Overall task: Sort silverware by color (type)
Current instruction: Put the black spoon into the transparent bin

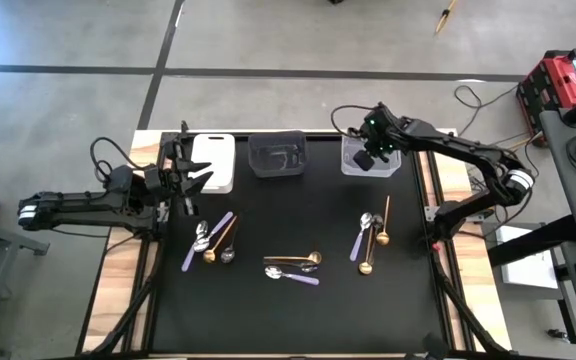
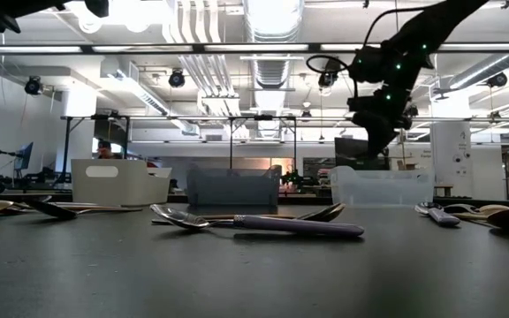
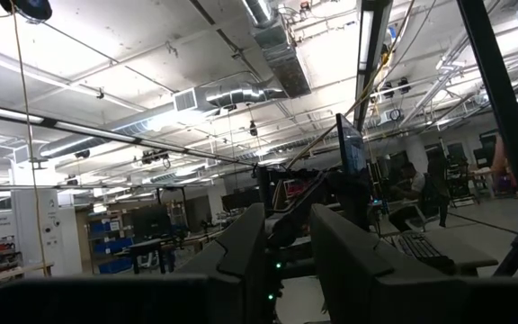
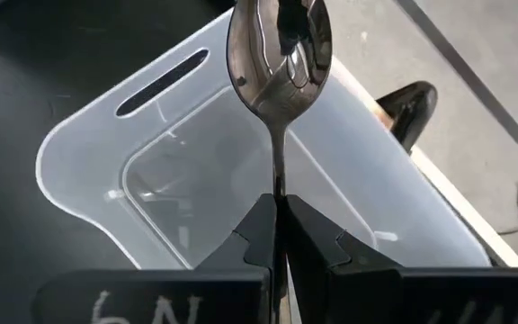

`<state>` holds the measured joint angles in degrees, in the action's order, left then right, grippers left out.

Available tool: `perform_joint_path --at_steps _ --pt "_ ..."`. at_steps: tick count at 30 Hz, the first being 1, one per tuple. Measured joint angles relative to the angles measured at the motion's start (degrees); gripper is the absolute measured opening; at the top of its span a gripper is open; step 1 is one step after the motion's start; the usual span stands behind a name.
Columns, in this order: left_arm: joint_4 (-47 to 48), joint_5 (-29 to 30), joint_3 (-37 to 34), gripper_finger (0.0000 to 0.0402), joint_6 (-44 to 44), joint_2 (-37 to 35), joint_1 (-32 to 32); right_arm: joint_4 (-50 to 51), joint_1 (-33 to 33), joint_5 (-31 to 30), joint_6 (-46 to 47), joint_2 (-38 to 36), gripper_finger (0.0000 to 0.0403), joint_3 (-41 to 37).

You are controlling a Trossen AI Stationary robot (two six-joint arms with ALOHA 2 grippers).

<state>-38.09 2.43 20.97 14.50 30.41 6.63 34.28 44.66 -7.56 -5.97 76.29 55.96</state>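
Roughly a dozen pieces of silverware point(image 1: 293, 266) still scattered on the worktop point(image 1: 288, 320). Right gripper point(image 4: 277, 236), fingers pinching a silver spoon point(image 4: 279, 54), over the clear bin point(image 1: 353, 158). Left gripper point(image 1: 190, 180) waiting near the white bin point(image 1: 214, 160), fingers apart. Barely started, by the look.

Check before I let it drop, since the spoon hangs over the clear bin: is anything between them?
Nothing visible. The right gripper holds the dark silver spoon over the clear bin, whose visible inside looks empty.

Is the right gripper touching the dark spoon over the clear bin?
Touching: in the right wrist view, the right gripper pinches the dark spoon by its handle above the clear bin.
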Motion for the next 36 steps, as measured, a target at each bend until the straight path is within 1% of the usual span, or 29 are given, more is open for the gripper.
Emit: perform_joint_path --at_steps 5,8,10,17,22,36 --pt "0.00 0.00 0.00 0.0075 0.00 0.00 0.00 -0.79 -0.05 -0.20 -6.83 0.00 0.0009 -1.99" --pt "0.00 0.00 0.00 0.0075 0.00 -0.02 0.00 -0.64 0.00 -2.92 -10.23 0.00 0.0009 -3.06" --pt "0.00 0.00 0.00 0.0075 0.00 0.00 -0.02 -0.76 0.00 -3.46 -11.31 0.00 0.0009 -3.27" --pt "-0.02 0.00 0.00 0.0075 0.00 0.00 -0.07 -1.51 0.00 -2.92 -11.61 0.37 0.0009 -3.47" --pt "-0.02 0.00 0.00 0.0075 0.00 0.00 -0.07 -3.89 0.00 -2.50 -13.07 1.67 0.0009 -4.16" --pt "-0.04 0.00 0.00 0.0075 0.00 0.00 -0.04 -5.51 0.00 -2.50 -15.01 6.09 0.0009 -4.69"
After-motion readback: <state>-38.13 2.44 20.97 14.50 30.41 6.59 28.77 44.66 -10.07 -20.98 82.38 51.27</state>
